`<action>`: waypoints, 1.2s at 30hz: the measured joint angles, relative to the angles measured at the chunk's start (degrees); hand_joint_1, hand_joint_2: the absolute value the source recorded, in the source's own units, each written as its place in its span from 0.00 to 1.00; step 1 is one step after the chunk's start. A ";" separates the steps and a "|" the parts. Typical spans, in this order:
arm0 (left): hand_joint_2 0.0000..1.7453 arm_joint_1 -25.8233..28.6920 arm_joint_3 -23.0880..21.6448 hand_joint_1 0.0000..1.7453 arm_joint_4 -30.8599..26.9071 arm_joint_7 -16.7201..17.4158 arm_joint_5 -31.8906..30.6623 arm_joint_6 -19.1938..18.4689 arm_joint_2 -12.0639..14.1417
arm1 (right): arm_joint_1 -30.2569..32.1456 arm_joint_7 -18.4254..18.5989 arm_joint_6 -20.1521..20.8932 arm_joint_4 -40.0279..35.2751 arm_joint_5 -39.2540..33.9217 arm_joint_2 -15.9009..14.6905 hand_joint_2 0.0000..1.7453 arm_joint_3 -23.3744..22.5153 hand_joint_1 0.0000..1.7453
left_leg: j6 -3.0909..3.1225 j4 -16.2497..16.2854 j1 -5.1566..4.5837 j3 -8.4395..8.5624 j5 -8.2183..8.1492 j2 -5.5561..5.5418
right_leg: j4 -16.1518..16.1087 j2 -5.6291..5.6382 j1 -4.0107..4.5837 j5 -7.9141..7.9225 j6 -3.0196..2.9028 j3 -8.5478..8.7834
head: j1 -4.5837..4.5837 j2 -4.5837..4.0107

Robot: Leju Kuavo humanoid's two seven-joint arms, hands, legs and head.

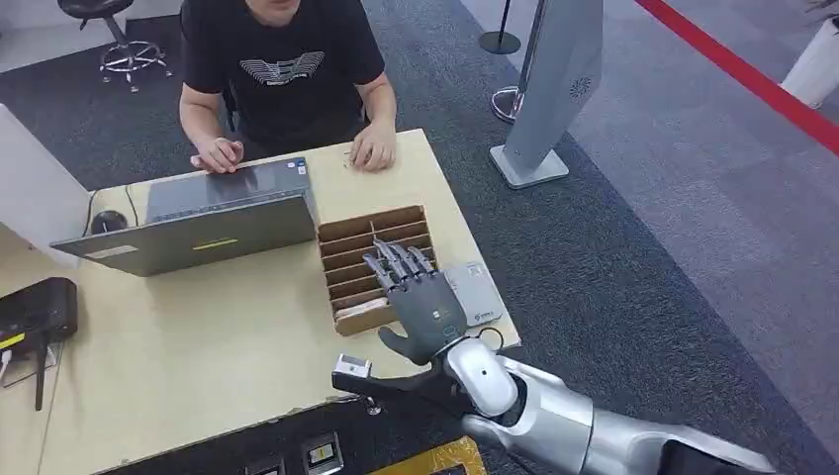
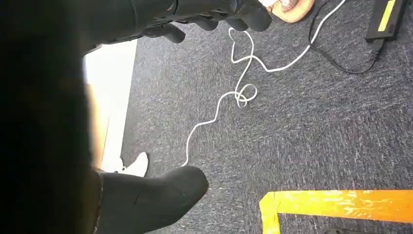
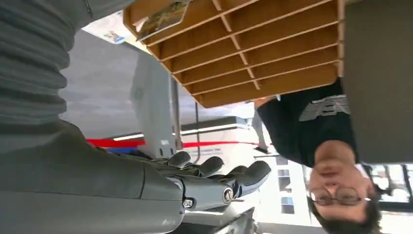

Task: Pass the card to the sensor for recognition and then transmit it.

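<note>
Pretty early days by the look of it: the right robot hand [image 1: 420,302] is being held flat and empty, fingers apart, over the wooden slot box [image 1: 348,245], where a card [image 3: 163,18] is lying in the end slot, not yet picked.
</note>
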 joint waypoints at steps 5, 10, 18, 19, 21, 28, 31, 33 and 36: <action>1.00 0.00 0.02 0.00 0.04 0.00 -0.02 -0.02 0.00 | 0.62 0.99 -1.52 2.64 -0.96 -0.09 1.00 -1.23 0.00 | 0.00 0.00 0.00 0.00 0.00 0.00 | 0.00 0.00 0.00 0.00 0.00 0.00 | 0.00 0.00; 1.00 0.00 0.02 0.00 0.05 0.04 -0.20 -0.02 0.00 | 1.75 1.21 -1.63 4.60 -1.60 -0.11 1.00 -1.79 0.00 | 0.00 0.00 0.00 0.00 0.00 0.00 | 0.00 0.00 0.00 0.00 0.00 -0.01 | 0.00 0.00; 1.00 0.00 0.02 0.00 0.07 0.26 -0.20 -0.02 0.00 | 2.41 1.39 -1.76 6.07 -1.84 -0.09 1.00 -2.43 0.00 | 0.00 0.00 0.00 0.00 0.00 0.00 | 0.00 0.01 0.00 0.00 0.00 0.00 | 0.00 0.00; 1.00 0.00 0.02 0.00 0.07 0.37 -0.20 -0.02 0.00 | 2.47 1.41 -1.76 6.16 -1.84 -0.09 1.00 -2.45 0.00 | 0.00 0.00 0.00 0.00 0.00 0.01 | 0.00 0.01 0.00 0.00 0.00 -0.01 | 0.00 0.00; 1.00 0.00 0.02 0.00 0.07 0.57 -0.20 -0.02 0.00 | 2.58 1.43 -1.76 6.35 -1.86 -0.09 1.00 -2.47 0.00 | 0.00 0.00 0.00 0.00 0.00 0.01 | 0.00 0.00 0.00 0.00 0.00 0.00 | 0.00 0.00; 1.00 0.00 0.02 0.00 0.07 0.68 -0.20 -0.02 0.00 | 2.60 1.61 -2.33 7.08 -2.21 -0.09 1.00 -2.49 0.00 | 0.00 0.00 0.00 0.00 0.00 0.01 | 0.00 0.01 0.00 0.00 0.00 -0.01 | 0.00 0.00; 1.00 0.00 0.02 0.00 0.07 0.68 -0.20 -0.02 0.00 | 2.60 1.93 -2.77 7.43 -2.25 -0.09 1.00 -2.60 0.00 | 0.00 0.00 0.00 0.01 0.00 0.01 | 0.00 0.01 0.00 0.00 0.00 -0.01 | 0.00 0.00; 1.00 0.00 0.02 0.00 0.07 0.68 -0.17 0.00 0.00 | 2.60 1.96 -3.12 7.71 -2.49 -0.09 1.00 -2.65 0.00 | 0.00 0.00 0.00 0.01 0.00 0.01 | 0.00 0.01 0.00 0.00 0.00 0.00 | 0.00 0.00; 1.00 0.00 0.02 0.00 0.07 0.68 -0.17 0.00 0.00 | 2.60 2.00 -3.44 8.12 -2.71 -0.09 1.00 -2.78 0.00 | 0.00 0.00 0.00 0.00 0.00 0.01 | 0.00 0.01 0.00 0.00 0.00 0.00 | 0.00 0.00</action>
